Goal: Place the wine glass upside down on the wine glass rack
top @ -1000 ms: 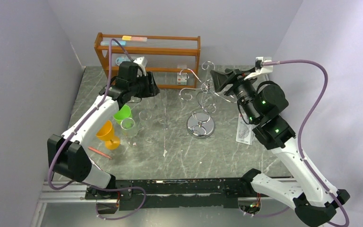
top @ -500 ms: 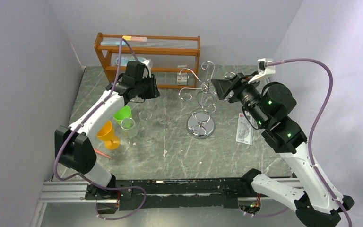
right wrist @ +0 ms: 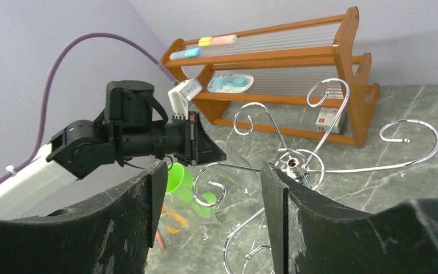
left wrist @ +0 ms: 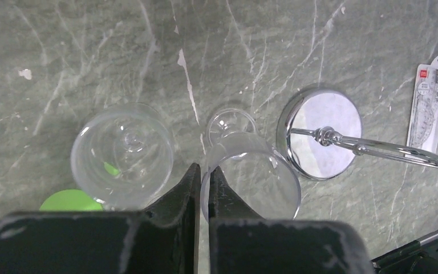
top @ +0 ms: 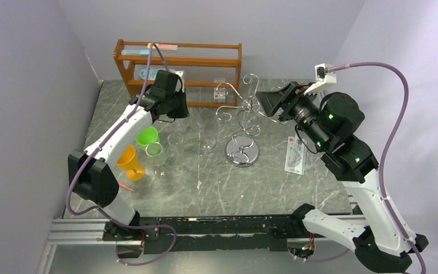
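My left gripper [left wrist: 203, 174] is shut on the near rim of a clear wine glass [left wrist: 251, 177]. It holds the glass bowl-up above the table, with the glass's foot [left wrist: 231, 124] below. In the top view this gripper [top: 180, 107] is left of the wine glass rack [top: 244, 108], a chrome stand with curled arms and a round mirrored base [left wrist: 319, 134]. My right gripper [top: 267, 100] is open and empty beside the rack's top. In its own view [right wrist: 211, 200] the rack's hub [right wrist: 291, 163] and the held glass [right wrist: 236, 171] show between the fingers.
A second clear glass [left wrist: 122, 151] stands just left of the held one. A green cup [top: 147, 137], a green-tinted glass [top: 154, 149], an orange goblet [top: 129, 161] and a red pencil [top: 120, 184] are at the left. A wooden shelf [top: 179, 63] stands at the back, and a packaged ruler [top: 295, 154] lies right of the rack.
My right gripper has drawn back a little, away from the rack's top. My left arm has shifted its elbow while its gripper has shut over the glasses.
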Robot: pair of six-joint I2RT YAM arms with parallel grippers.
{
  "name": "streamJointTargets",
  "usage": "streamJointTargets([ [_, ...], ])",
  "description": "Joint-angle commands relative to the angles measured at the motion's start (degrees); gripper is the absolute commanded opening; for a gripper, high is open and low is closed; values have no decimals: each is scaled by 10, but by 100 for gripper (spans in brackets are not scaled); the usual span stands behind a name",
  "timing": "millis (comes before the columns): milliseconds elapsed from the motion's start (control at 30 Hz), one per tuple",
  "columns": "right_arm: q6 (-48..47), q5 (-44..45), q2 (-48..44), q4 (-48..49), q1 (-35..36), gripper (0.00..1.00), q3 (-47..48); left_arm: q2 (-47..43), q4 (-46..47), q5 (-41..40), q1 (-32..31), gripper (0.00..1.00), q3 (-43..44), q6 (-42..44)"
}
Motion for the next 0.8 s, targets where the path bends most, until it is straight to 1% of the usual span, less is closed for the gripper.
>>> streamJointTargets([
  [0, 21, 14, 14, -25, 1, 65, 17, -51, -27, -51, -3, 5, 43, 2],
  [133, 35, 13, 23, 4, 1, 69, 10, -120, -19, -90, -2, 5, 60, -7],
  [233, 51, -5, 25, 45, 1, 76, -1, -183, 18, -116, -2, 5, 54, -21],
  [333, 71, -45, 29, 102, 1, 78, -3, -254, 92, -142, -2, 5, 27, -36],
  [400, 88, -62, 39, 116, 1, 80, 8, -295, 135, -159, -2, 5, 5, -45],
  [467, 117, -74, 51, 129, 1, 81, 16, -328, 197, -172, -2, 5, -14, -60],
  [567, 167, -93, 72, 156, 1, 82, 20, -366, 291, -168, -2, 5, -47, -96],
  [633, 204, -121, 84, 191, 1, 83, 16, -379, 356, -152, -3, 5, -66, -129],
  [767, 288, -159, 117, 271, 2, 84, 8, -368, 452, -100, -2, 5, -83, -197],
])
